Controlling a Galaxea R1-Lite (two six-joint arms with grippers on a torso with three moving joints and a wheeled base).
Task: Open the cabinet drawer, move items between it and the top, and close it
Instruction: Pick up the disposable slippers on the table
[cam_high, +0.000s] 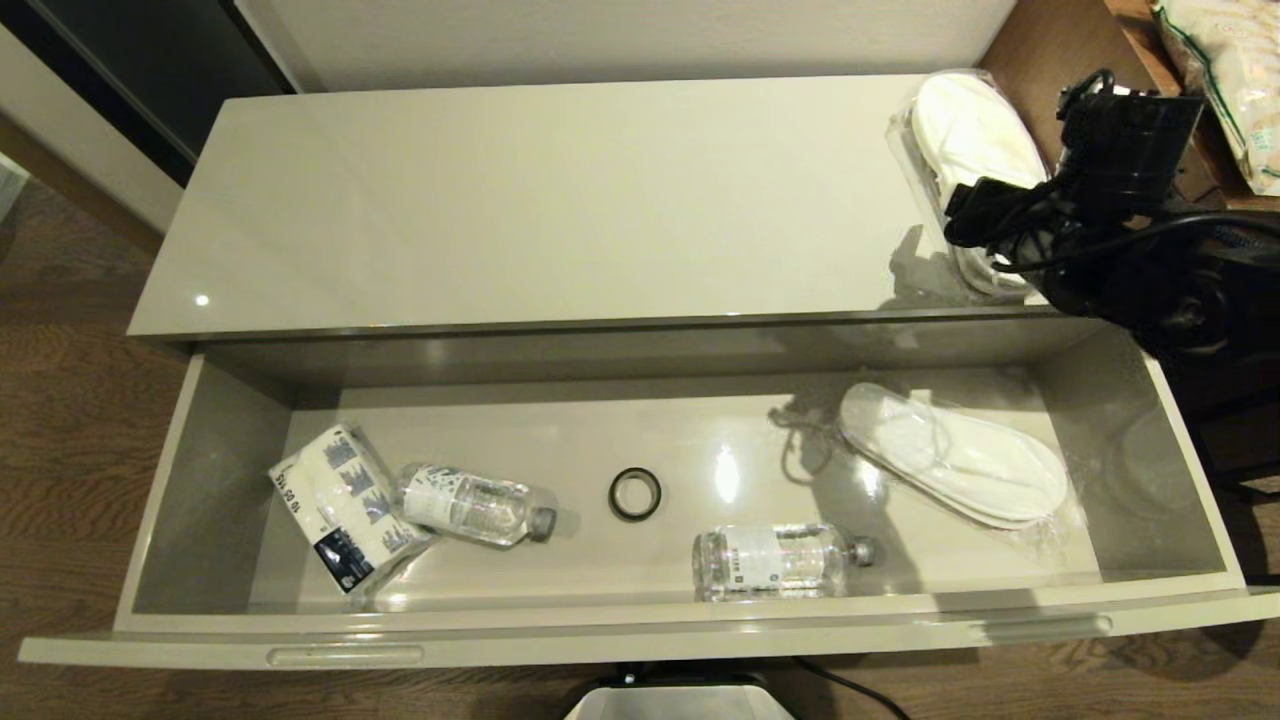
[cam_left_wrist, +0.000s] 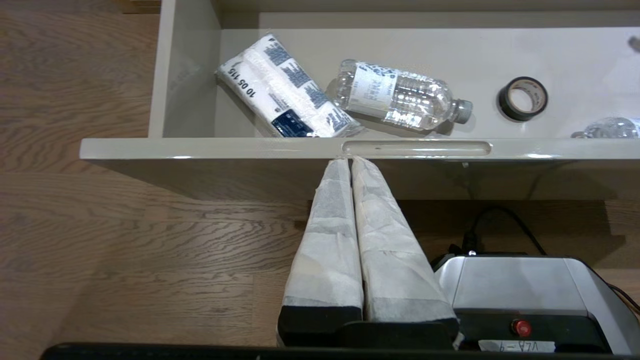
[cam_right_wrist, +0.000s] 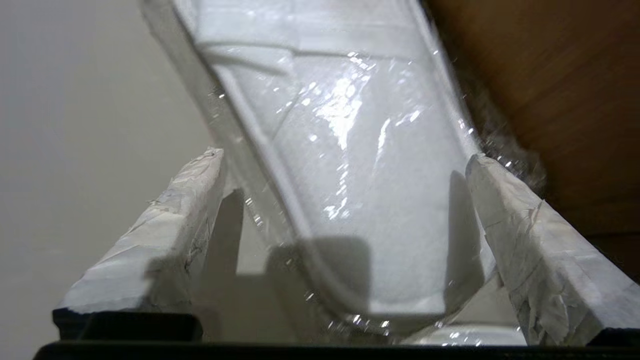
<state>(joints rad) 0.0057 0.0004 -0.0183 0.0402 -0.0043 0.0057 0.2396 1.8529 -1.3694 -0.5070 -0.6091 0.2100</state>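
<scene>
My right pincer (cam_right_wrist: 345, 165) is spread wide, straddling the bagged slipper (cam_high: 965, 135) at the top's (cam_high: 550, 200) far right end. It looks light, floppy and slick, so I'd pinch across its middle. Left pincer (cam_left_wrist: 348, 162) clenched, near the open drawer's (cam_high: 640, 640) front.

Looking steeply down from overhead at the open drawer (cam_high: 640, 640); peering from low at 6 o'clock over its front, sharing the tissue pack (cam_left_wrist: 287, 92); pressing close on a bagged slipper (cam_right_wrist: 350, 165) at 2 o'clock.

Right arm (cam_high: 1120, 210) perhaps hides slipper's (cam_high: 965, 130) heel.
</scene>
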